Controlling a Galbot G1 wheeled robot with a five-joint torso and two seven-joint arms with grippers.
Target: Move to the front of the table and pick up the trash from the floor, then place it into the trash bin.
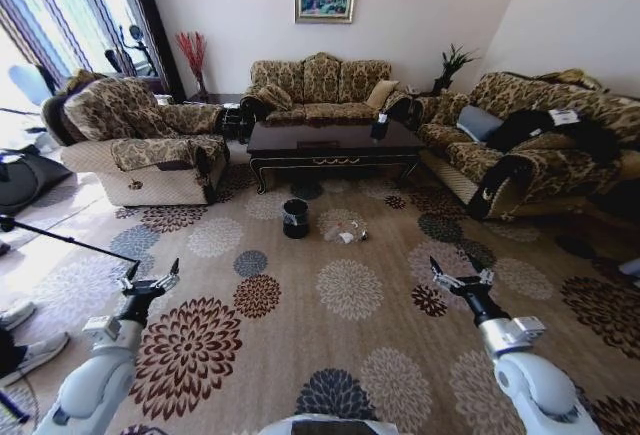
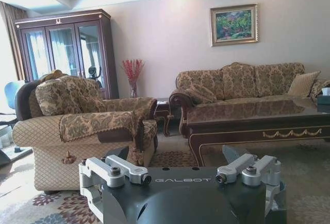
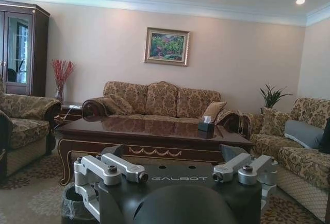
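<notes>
black bin (image 1: 295,218) and what looks like trash (image 1: 345,233) sit well ahead of both spread claws, left (image 1: 152,277) and right (image 1: 460,277), before the table (image 1: 335,143).

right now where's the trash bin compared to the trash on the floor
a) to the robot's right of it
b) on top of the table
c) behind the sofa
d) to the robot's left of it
d: in the head view the trash bin stands on the carpet in front of the table, with the trash lying just to its right.
</notes>
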